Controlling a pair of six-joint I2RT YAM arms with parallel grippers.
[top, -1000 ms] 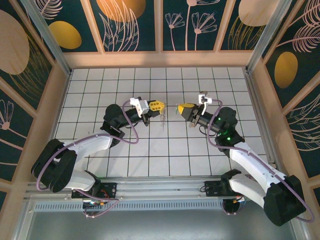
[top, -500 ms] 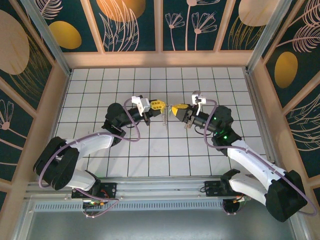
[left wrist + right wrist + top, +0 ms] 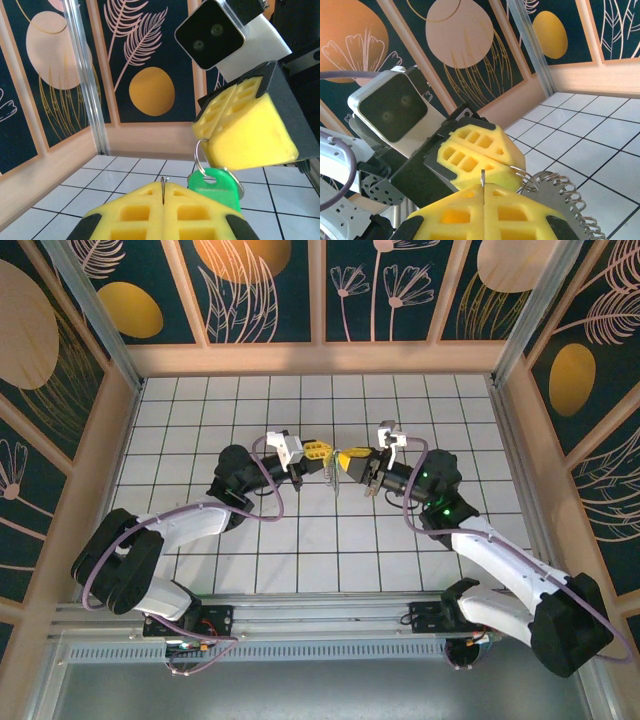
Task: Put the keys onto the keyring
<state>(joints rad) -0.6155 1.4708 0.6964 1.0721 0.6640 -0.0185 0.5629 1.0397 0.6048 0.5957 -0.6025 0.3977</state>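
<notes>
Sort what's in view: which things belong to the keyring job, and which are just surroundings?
Job:
- green key, held by right gripper
- keyring, held by left gripper

Not the job:
- tiled table
- patterned wall panels

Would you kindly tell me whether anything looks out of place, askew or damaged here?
Nothing stands out. The left pincer and right pincer face each other closely above the tiled table, both apparently shut on thin metal of the keyring. The green key hangs beneath the right one. Nothing looks spilled or broken.
</notes>
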